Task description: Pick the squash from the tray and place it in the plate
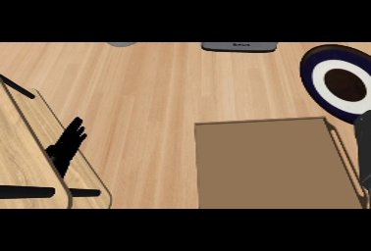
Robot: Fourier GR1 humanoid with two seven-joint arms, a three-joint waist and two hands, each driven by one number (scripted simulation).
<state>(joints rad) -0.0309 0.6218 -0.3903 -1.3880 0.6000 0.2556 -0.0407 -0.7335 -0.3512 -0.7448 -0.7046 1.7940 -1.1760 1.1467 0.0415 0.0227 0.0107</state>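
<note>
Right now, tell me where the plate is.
In the head view the plate sits at the counter's upper right, cut off by the right edge, just above and right of the brown tray's far right corner.

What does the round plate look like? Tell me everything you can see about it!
The plate is round with rings of colour: a dark navy outer rim, a white band inside that, and a dark brown middle. It lies flat on the wooden counter at the far right, partly cut off by the view's edge. Nothing can be seen lying on it. Its lower edge sits just beyond the brown tray's far right corner, where a dark shape covers a little of it.
</note>
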